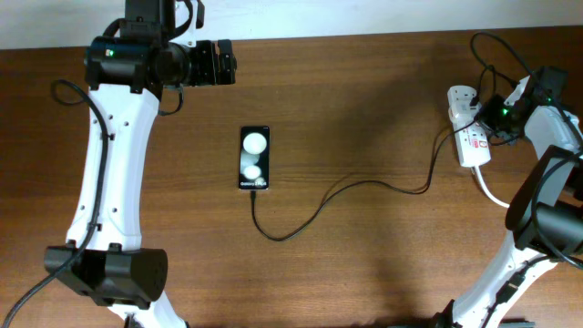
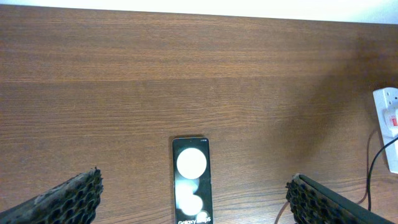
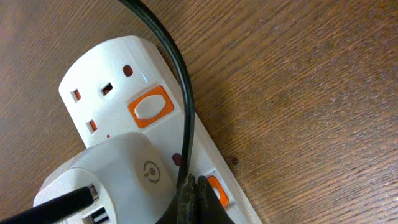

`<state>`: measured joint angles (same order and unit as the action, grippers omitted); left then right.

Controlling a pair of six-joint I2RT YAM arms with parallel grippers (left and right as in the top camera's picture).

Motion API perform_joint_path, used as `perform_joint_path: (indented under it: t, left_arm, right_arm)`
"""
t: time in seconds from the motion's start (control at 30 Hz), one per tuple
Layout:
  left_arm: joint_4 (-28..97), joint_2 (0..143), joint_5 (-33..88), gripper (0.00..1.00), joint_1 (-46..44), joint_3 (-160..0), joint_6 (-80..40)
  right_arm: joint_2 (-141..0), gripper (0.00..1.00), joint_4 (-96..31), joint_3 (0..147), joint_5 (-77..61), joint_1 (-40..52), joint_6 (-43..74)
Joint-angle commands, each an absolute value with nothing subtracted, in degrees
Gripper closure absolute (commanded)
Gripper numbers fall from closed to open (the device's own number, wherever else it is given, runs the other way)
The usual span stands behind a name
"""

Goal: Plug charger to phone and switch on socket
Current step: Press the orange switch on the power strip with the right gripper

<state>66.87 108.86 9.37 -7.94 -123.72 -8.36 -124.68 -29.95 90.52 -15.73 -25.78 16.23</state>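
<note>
The black phone lies flat mid-table, its screen showing white blobs; it also shows in the left wrist view. The thin black charger cable meets the phone's near short edge and runs right to the white adapter, which is plugged into the white socket strip. My left gripper is open and hangs above the table behind the phone, holding nothing. My right gripper is shut. Its tips rest at the strip's orange switch beside the adapter, with the cable running alongside them.
A second orange switch sits by the strip's free outlet. The strip's thick white cord trails toward the table's right edge. The strip shows at the right edge of the left wrist view. Bare wood surrounds the phone.
</note>
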Motion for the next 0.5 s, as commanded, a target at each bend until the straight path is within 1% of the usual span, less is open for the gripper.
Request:
perform_joint_path:
  t: [0.0,0.2,0.3,0.47]
  left_arm:
    - [66.96,109.16,8.95,0.01,-7.73,-123.79,-8.01]
    - [66.96,109.16,8.95,0.01,-7.70,-123.79,-8.03]
    - [66.96,109.16,8.95,0.01,-7.70,-123.79,-8.01]
    - [66.96,109.16,8.95,0.01,-7.73,-123.79,-8.01]
  right_arm:
    - [-127.13,0.96,-33.89,88.66,-25.30,-22.46,15.44]
    - [-127.13,0.96,-35.16,88.68,-24.84,-22.55,15.44]
    - [-126.15,0.96,-36.38,88.73,-25.08,-24.21,15.46]
    - [-114.24,0.96,-41.39,88.75,-25.02,-27.16,14.44]
